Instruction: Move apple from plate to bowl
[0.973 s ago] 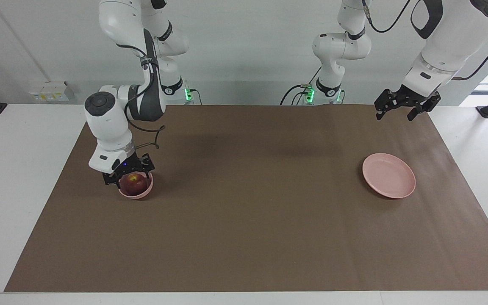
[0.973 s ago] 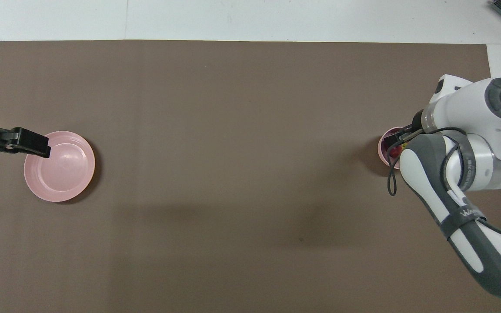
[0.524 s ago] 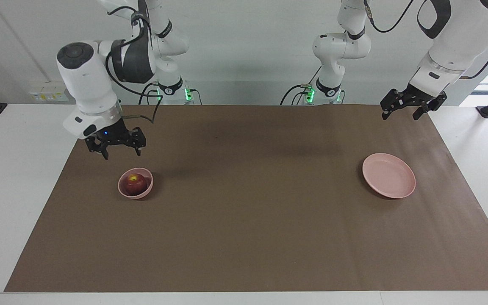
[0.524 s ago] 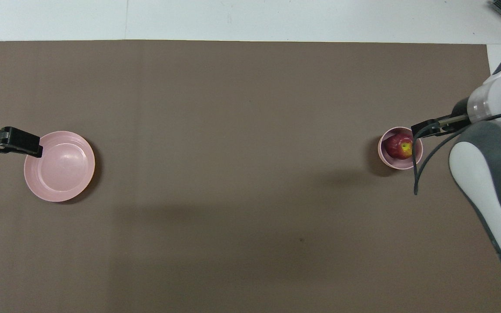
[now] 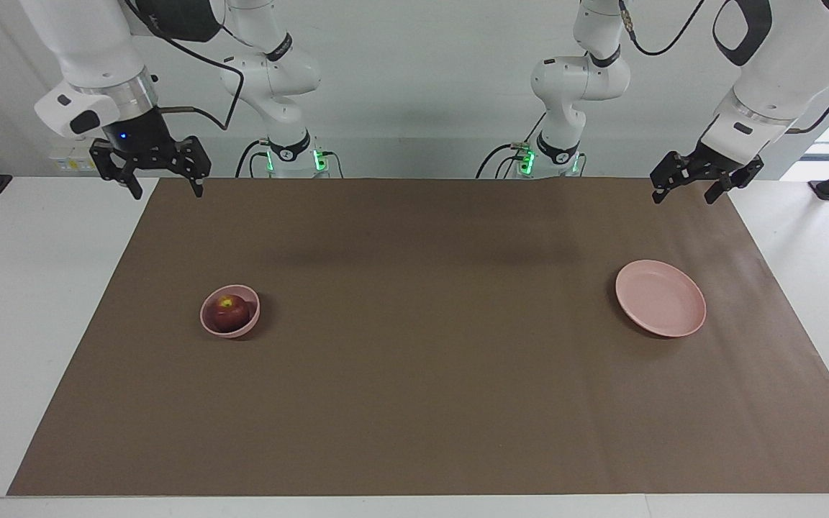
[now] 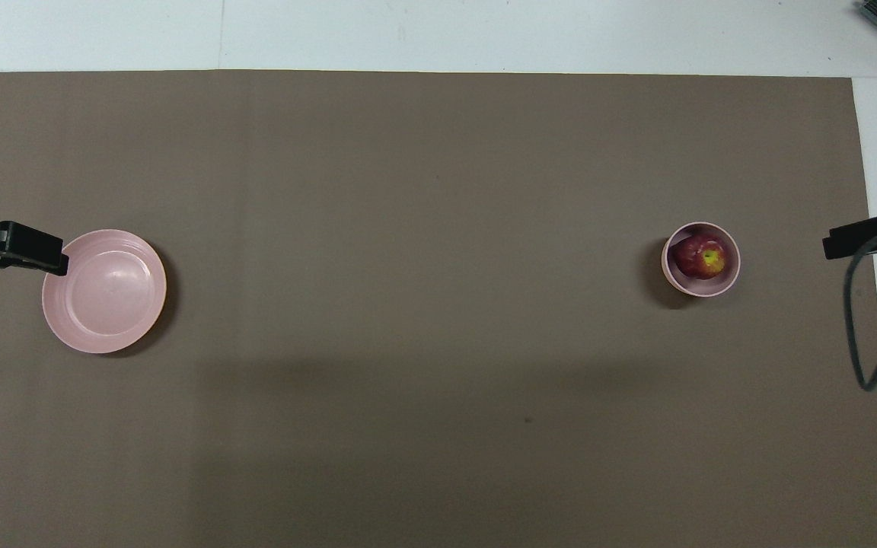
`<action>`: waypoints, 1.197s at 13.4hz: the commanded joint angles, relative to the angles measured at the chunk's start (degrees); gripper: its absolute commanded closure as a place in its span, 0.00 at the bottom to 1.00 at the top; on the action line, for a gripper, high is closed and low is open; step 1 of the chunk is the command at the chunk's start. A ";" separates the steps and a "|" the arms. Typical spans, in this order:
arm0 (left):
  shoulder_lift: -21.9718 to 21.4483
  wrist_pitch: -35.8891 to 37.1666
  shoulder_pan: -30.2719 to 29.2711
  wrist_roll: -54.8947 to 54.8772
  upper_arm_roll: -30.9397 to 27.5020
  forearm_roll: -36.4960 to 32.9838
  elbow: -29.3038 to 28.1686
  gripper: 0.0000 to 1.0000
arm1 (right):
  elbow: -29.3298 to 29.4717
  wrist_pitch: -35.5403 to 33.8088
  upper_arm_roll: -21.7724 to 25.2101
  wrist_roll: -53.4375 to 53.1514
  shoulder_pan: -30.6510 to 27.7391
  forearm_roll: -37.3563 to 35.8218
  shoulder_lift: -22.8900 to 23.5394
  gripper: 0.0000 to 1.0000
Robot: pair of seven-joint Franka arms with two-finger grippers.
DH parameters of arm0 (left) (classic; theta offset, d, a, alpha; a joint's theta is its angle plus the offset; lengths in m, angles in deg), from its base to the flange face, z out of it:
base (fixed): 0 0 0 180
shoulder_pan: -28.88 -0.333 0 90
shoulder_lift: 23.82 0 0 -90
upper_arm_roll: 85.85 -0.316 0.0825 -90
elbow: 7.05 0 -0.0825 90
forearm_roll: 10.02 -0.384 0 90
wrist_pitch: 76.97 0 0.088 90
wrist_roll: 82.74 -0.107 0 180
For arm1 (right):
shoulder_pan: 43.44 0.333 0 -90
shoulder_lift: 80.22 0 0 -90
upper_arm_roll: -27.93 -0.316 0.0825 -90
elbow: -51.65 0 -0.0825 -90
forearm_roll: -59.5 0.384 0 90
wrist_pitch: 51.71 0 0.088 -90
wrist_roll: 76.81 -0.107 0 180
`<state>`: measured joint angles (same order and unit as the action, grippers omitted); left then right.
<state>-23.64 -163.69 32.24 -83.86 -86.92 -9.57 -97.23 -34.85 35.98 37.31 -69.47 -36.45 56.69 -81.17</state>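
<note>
The dark red apple (image 5: 228, 311) lies in the small deep pink bowl (image 5: 250, 324) toward the right arm's end of the table; it also shows in the overhead view (image 6: 703, 257), inside the bowl (image 6: 701, 288). The flat pink plate (image 5: 660, 298) sits bare toward the left arm's end and shows in the overhead view (image 6: 103, 293) too. My right gripper (image 5: 164, 188) is open and empty, raised high over the mat's edge, well clear of the bowl. My left gripper (image 5: 683, 194) is open and empty, held in the air over the mat's end by the plate.
A brown mat (image 5: 429, 374) covers most of the white table (image 5: 19, 288). A cable (image 6: 861, 335) hangs from the right arm at the mat's edge. The grippers' tips show at the sides of the overhead view, left (image 6: 27, 250) and right (image 6: 861, 237).
My right gripper let go of the apple in the bowl, then rose and drew out to the side. The left gripper barely moved.
</note>
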 commanded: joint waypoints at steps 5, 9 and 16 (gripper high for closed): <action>-0.62 0.77 -0.54 -0.64 0.28 -0.36 -0.18 0.00 | -2.35 -3.31 -0.77 -1.37 0.22 2.02 -4.06 0.00; -0.62 0.77 -0.54 -0.64 0.28 -0.36 -0.09 0.00 | -3.67 -3.05 -0.33 -1.63 -0.49 4.03 -4.68 0.00; -0.62 0.68 -0.54 -0.38 0.28 -0.36 -0.09 0.00 | -4.63 -0.70 -0.33 -0.50 -0.05 2.81 -4.85 0.00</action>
<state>-23.64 -163.70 32.24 -83.86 -86.92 -9.57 -97.23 -37.01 33.25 37.16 -69.64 -36.32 59.00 -84.33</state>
